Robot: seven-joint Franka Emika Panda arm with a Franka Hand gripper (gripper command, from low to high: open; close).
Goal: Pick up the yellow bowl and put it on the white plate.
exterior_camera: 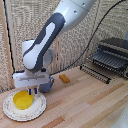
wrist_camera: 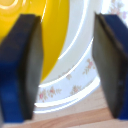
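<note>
Gripper [exterior_camera: 33, 91] open just above bowl [exterior_camera: 22, 100] resting on plate [exterior_camera: 11, 114]; retreating carelessly could clip the rim and tip it.

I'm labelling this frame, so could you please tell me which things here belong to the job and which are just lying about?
Job:
- yellow bowl, sitting on the plate
- white plate
- gripper, open above the bowl

Lying about:
- blue mug behind the gripper
- orange block
- toaster oven
</note>
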